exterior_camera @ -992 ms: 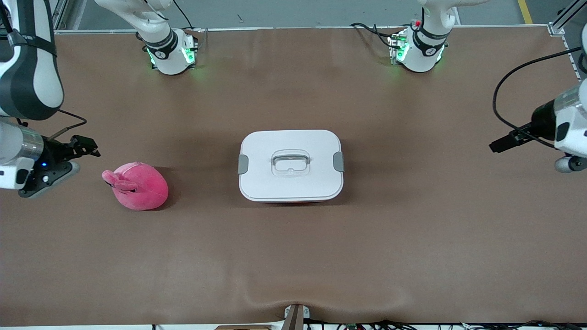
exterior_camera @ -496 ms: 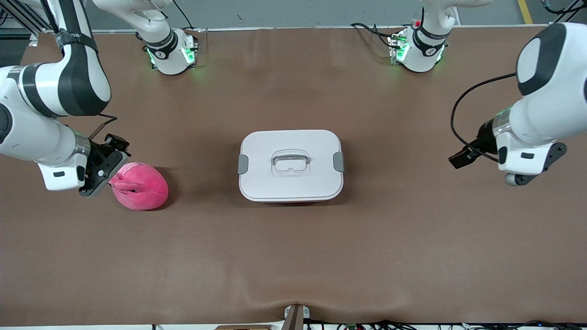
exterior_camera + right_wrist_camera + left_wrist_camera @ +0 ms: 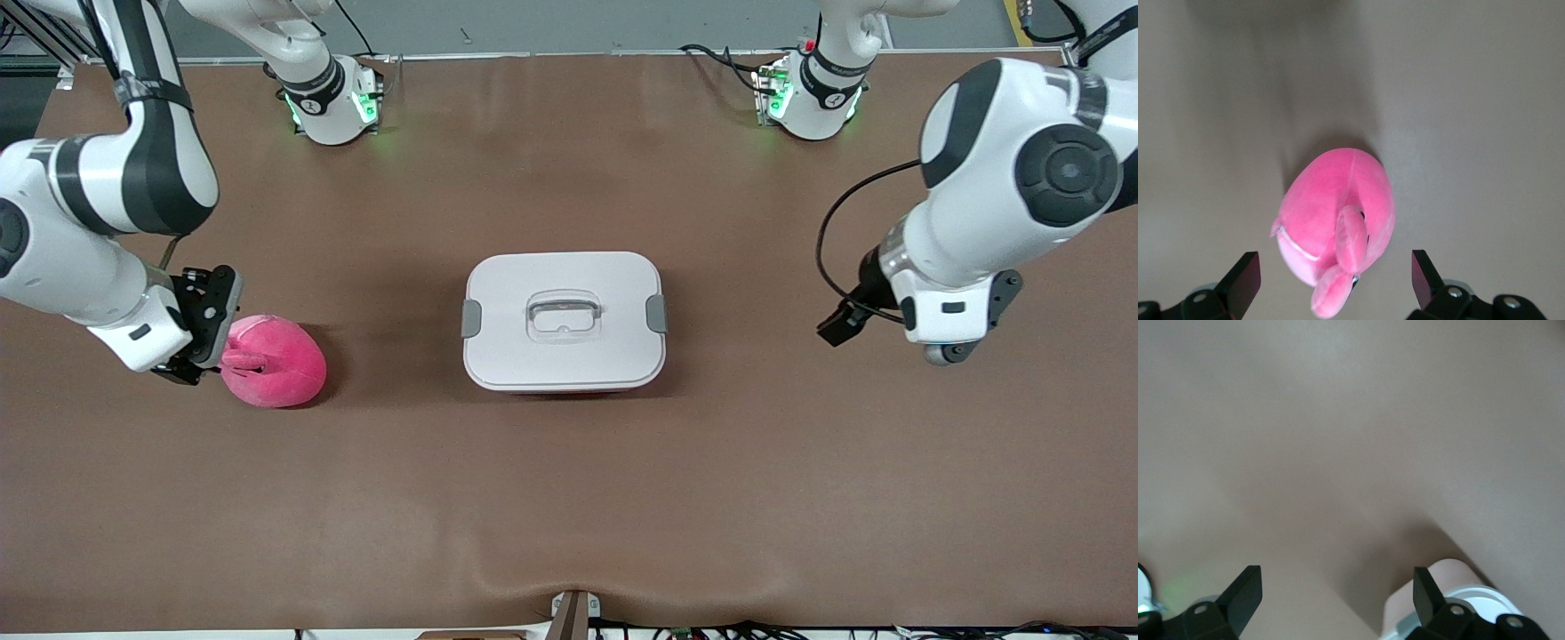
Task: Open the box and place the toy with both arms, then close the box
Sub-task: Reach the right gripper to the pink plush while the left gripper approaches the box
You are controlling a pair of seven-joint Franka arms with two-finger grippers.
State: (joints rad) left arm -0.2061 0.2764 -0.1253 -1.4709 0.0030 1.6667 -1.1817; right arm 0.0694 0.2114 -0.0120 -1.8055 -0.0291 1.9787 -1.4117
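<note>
Nothing of the task is done yet, judging by how things lie: the box [image 3: 564, 322] sits in the middle of the table [image 3: 569, 498] with its white lid [image 3: 564, 293] on and both grey clips [image 3: 471, 318] down at its ends, and the toy [image 3: 271, 360] lies on the table toward the right arm's end, well apart from the box. The right gripper [image 3: 197, 331] hangs just beside and above the toy's ear end, its fingers [image 3: 1245, 280] spread wide with nothing between them; in the right wrist view the toy [image 3: 1335, 220] lies below the gap between the two fingertips, not yet enclosed. The left gripper [image 3: 840, 324] is over bare table toward the left arm's end, well apart from the box, and its fingers [image 3: 1245, 590] also stand wide apart and empty; in the left wrist view a corner of the box [image 3: 1431, 577] shows just past one fingertip. Everything is left, I judge: the clips must be released and the lid lifted off, the toy grasped, carried over and set inside, then the lid put back and fastened. The arms look placed to split the work, the right on the toy and the left toward the box.
</note>
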